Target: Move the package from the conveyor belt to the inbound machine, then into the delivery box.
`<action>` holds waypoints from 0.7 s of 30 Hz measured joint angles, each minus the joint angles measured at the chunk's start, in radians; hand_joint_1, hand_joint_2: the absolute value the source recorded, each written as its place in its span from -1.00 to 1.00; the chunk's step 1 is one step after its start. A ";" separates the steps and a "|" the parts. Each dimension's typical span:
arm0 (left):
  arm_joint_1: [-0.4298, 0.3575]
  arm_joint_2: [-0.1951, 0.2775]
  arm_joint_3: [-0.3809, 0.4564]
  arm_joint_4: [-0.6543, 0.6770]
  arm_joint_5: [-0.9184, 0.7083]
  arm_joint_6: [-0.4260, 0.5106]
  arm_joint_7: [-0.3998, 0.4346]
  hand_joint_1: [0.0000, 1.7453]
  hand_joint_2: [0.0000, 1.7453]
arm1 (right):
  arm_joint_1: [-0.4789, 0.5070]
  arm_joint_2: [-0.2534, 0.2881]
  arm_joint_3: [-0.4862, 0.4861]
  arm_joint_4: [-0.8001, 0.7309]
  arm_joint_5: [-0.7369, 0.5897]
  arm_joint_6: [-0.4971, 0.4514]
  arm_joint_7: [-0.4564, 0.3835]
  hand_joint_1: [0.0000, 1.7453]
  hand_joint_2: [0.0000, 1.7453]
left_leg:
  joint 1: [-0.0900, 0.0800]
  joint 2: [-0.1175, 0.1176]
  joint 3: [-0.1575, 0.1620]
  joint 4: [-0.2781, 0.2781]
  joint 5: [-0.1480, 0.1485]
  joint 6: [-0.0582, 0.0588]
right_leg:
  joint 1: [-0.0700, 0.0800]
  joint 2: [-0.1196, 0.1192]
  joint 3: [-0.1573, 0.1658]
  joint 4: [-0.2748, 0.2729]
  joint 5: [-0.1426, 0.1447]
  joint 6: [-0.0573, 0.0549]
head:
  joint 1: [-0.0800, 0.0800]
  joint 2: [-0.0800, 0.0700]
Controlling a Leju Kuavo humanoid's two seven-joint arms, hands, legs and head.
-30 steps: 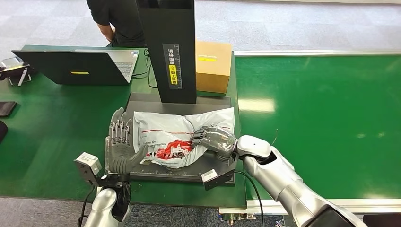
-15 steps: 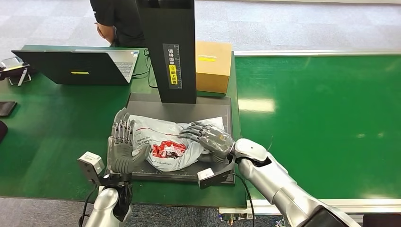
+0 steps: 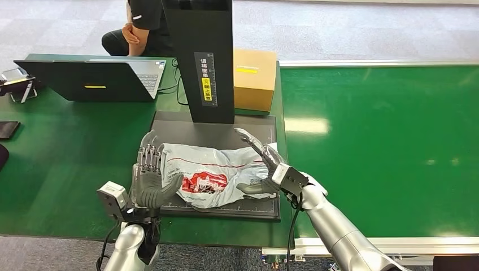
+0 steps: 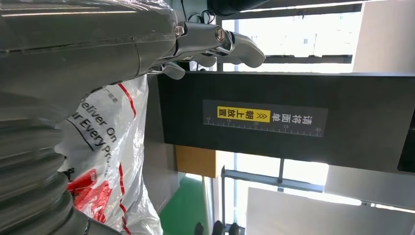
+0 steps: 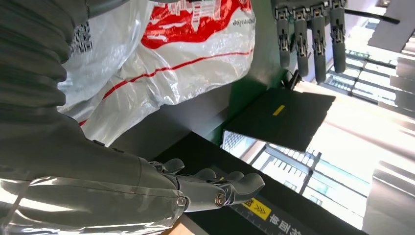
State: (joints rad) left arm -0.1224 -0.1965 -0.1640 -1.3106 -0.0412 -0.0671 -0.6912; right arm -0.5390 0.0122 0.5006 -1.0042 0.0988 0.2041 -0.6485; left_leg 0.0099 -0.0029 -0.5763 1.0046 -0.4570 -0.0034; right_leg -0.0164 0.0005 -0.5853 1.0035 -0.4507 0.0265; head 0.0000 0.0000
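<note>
both hands upright, flanking package.

One package, a crumpled white plastic mailer with red print, lies at the lower centre of the frame. One black scanning machine rises at the upper centre. One cardboard box sits just right of it. One open laptop stands at the upper left. Two robot hands show, the left hand and the right hand. One person sits at the top.
</note>
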 joint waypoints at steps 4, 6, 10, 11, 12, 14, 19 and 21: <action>0.000 0.000 -0.001 0.004 0.000 0.000 0.000 -1.00 1.00 | 0.012 0.000 -0.024 -0.015 -0.039 0.043 0.000 -1.00 1.00 | 0.000 0.000 0.000 0.000 0.000 0.000 | 0.000 0.000 0.000 0.000 0.000 0.000 | 0.000 0.000; -0.001 0.000 -0.003 0.005 0.000 0.000 0.000 -1.00 1.00 | 0.027 0.003 -0.049 -0.028 -0.148 0.156 0.000 -1.00 1.00 | 0.000 0.000 0.000 0.000 0.000 0.000 | 0.000 0.000 0.000 0.000 0.000 0.000 | 0.000 0.000; -0.001 0.004 -0.008 0.009 -0.001 0.001 0.000 -1.00 1.00 | 0.091 0.009 -0.151 -0.093 -0.345 0.305 0.005 -1.00 1.00 | 0.000 0.000 0.000 0.000 0.000 0.000 | 0.000 0.000 0.000 0.000 0.000 0.000 | 0.000 0.000; -0.001 0.005 -0.008 0.009 -0.002 0.002 0.000 -1.00 1.00 | 0.107 0.009 -0.185 -0.110 -0.353 0.288 0.006 -1.00 1.00 | 0.000 0.000 0.000 0.000 0.000 0.000 | 0.000 0.000 0.000 0.000 0.000 0.000 | 0.000 0.000; 0.001 0.006 -0.008 0.010 -0.004 0.002 0.000 -1.00 1.00 | 0.123 0.009 -0.219 -0.123 -0.351 0.263 0.007 -1.00 1.00 | 0.000 0.000 0.000 0.000 0.000 0.000 | 0.000 0.000 0.000 0.000 0.000 0.000 | 0.000 0.000; 0.006 0.007 -0.006 0.009 -0.010 0.004 0.000 -1.00 1.00 | 0.154 0.009 -0.290 -0.143 -0.337 0.229 0.007 -1.00 1.00 | 0.000 -0.001 -0.001 0.000 0.000 0.000 | 0.000 0.000 0.000 0.000 0.000 0.000 | 0.000 0.000; 0.015 0.008 -0.001 0.009 -0.019 0.004 0.000 -1.00 1.00 | 0.228 0.010 -0.431 -0.188 -0.288 0.160 0.007 -1.00 1.00 | 0.000 -0.001 0.000 0.000 0.000 0.000 | 0.000 -0.001 0.000 0.000 0.000 0.000 | 0.000 0.000; 0.017 0.008 0.002 0.009 -0.025 0.004 -0.001 -1.00 1.00 | 0.264 0.014 -0.480 -0.215 -0.271 0.132 0.008 -1.00 1.00 | 0.000 -0.001 -0.001 0.000 -0.001 0.000 | 0.000 -0.001 0.000 0.000 0.000 0.000 | 0.000 0.000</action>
State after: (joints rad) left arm -0.1050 -0.1884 -0.1623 -1.3015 -0.0662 -0.0633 -0.6924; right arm -0.2753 0.0259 0.0207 -1.2194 -0.1724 0.3361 -0.6406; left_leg 0.0097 -0.0042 -0.5769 1.0047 -0.4575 -0.0035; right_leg -0.0166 -0.0007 -0.5854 1.0032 -0.4511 0.0264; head 0.0001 0.0000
